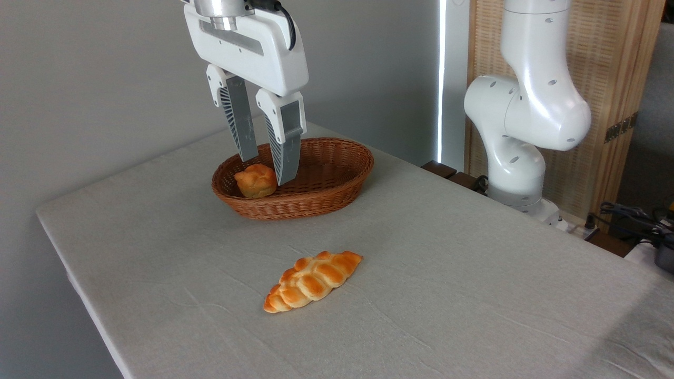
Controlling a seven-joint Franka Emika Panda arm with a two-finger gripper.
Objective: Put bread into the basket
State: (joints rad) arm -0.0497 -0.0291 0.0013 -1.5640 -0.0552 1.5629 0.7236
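Observation:
The bread (pixel 312 280), a long braided golden-orange loaf with pointed ends, lies on the table in front of the basket, well apart from it. The oval brown wicker basket (pixel 337 181) stands behind it toward the table's far side. My gripper (pixel 266 169) hangs over the basket's left end, open, with nothing between its fingers. Its fingertips are well above the basket's rim and a small round knobbly bun (pixel 256 181) that rests inside the left end.
A grey cloth covers the table (pixel 447 295). The arm's white base (pixel 518 173) stands off the table's far right edge, with cables (pixel 632 216) beside it. A grey wall runs behind the basket.

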